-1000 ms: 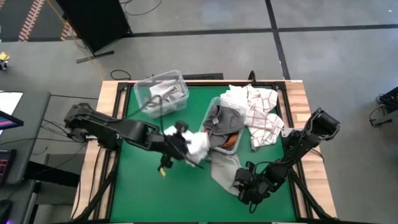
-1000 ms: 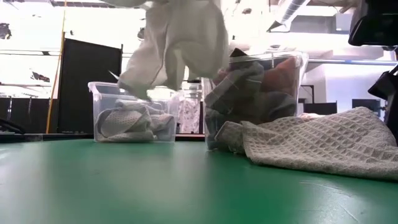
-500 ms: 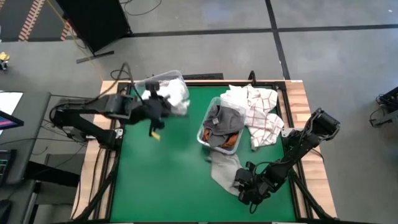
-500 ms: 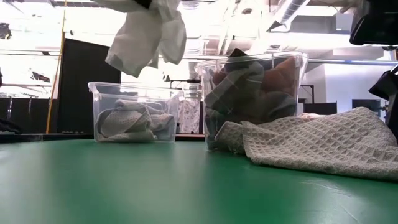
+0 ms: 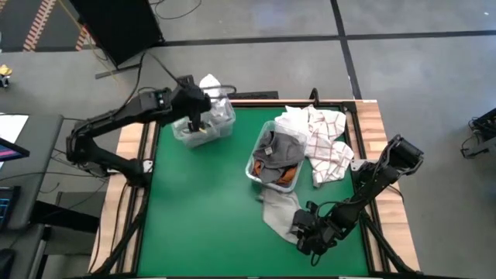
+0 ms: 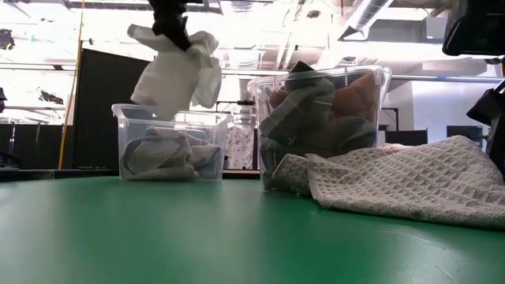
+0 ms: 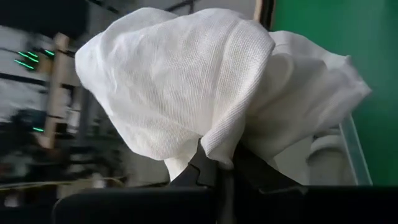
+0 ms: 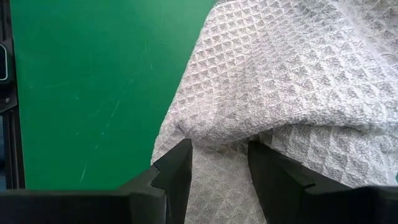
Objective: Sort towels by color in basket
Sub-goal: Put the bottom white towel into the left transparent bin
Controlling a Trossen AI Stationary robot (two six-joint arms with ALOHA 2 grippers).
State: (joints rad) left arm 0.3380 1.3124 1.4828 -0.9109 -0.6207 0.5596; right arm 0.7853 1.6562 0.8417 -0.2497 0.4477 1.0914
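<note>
I've swung the left end effector (image 5: 203, 99) from mid-tabletop to over the far-left bin (image 5: 203, 124), pinching the plain white towel (image 6: 175, 69) above it: drop comes next. Right end effector (image 8: 216, 163) spread beside the light grey towel (image 8: 292, 87).

Both arms are dark — matte black links joined by rounded joint housings, six joints each. The left arm (image 5: 116, 128) shows a thin dark cable looping off its upper link and a small yellow mark near the wrist. The right arm (image 5: 372, 186) has a bulkier black shoulder housing. The right claw (image 8: 217, 163) carries two flat, angular black fingers (image 8: 174, 171) with bevelled inner edges — the left claw (image 7: 217, 167) likewise black, narrow-tipped.
</note>
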